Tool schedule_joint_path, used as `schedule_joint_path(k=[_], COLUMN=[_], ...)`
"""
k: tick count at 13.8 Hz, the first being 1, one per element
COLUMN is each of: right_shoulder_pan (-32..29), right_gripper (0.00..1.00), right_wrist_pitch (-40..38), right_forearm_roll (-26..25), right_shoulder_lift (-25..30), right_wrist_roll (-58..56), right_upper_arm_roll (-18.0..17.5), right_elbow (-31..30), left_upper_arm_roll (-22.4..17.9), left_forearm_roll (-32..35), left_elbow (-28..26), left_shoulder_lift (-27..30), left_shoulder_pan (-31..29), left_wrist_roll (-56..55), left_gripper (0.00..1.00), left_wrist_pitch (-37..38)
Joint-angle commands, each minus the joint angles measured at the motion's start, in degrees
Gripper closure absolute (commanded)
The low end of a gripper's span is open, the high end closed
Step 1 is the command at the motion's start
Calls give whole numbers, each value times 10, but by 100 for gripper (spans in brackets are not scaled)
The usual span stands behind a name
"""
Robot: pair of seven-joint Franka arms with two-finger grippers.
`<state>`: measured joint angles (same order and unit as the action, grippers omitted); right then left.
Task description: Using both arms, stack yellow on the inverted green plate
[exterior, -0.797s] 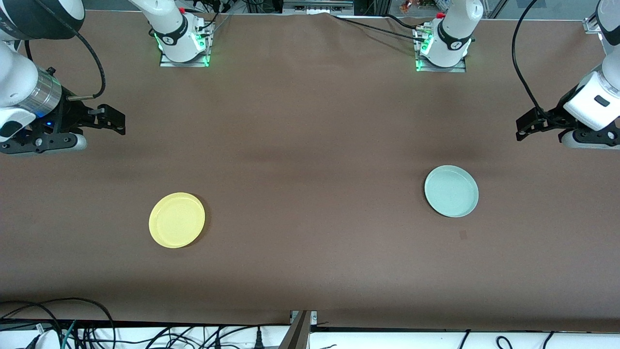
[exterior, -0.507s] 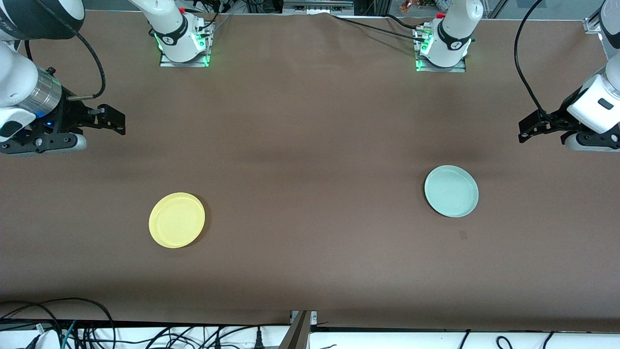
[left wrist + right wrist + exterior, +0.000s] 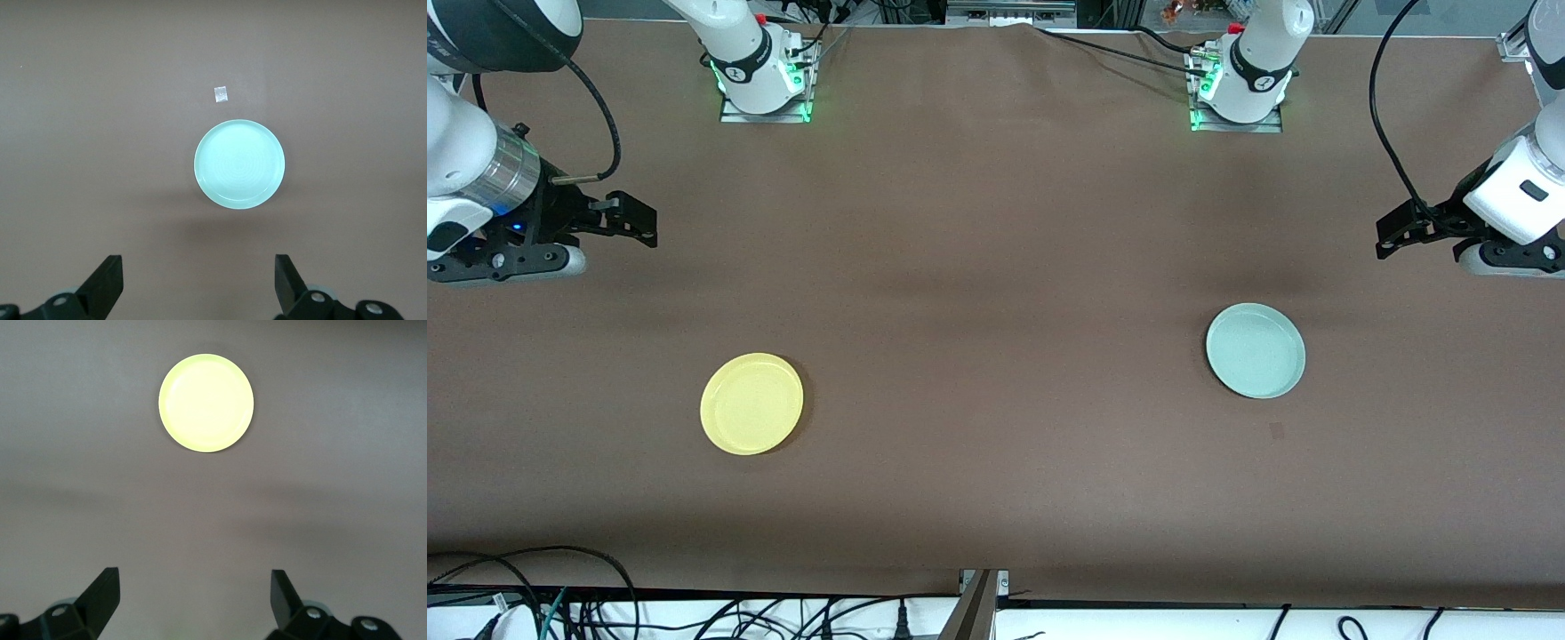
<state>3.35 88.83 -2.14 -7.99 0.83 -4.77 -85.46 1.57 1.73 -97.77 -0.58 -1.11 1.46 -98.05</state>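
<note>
Yellow plate (image 3: 751, 404) — round, shallow, low rim, flat on brown table (image 3: 996, 267) toward right arm's end. Green plate (image 3: 1256, 350) — pale mint, rim up, well apart toward left arm's end. Left gripper (image 3: 199, 283) and right gripper (image 3: 193, 599) aloft, fingers spread wide, empty.

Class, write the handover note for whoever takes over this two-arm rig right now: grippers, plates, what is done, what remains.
Left gripper: open, empty, in the air at the left arm's end of the table.
Right gripper: open, empty, at the right arm's end.
Round pale mint-green plastic plate: on the table, rim up, not inverted.
Round bright yellow plastic plate: on the table toward the right arm's end, well apart.
Done: nothing.
Left: invert green, stack yellow on it.
</note>
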Motion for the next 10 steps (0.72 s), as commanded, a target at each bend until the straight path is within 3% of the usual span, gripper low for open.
schedule_joint_path(k=[1, 10], right_shoulder_pan=[2, 2], right_gripper=[0, 0], right_wrist_pitch=[-7, -7], right_forearm_roll=[-3, -3], right_shoulder_lift=[7, 7], right_wrist_roll=[-4, -4], right_upper_arm_roll=[-1, -1], right_elbow=[-1, -1], left_upper_arm_roll=[0, 1], left_forearm_roll=[-9, -10], left_elbow=[19, 19], left_shoulder_lift=[-10, -27], left_shoulder_pan=[-2, -1], left_wrist_roll=[12, 13], left_gripper=[0, 0], left_wrist_pitch=[16, 18])
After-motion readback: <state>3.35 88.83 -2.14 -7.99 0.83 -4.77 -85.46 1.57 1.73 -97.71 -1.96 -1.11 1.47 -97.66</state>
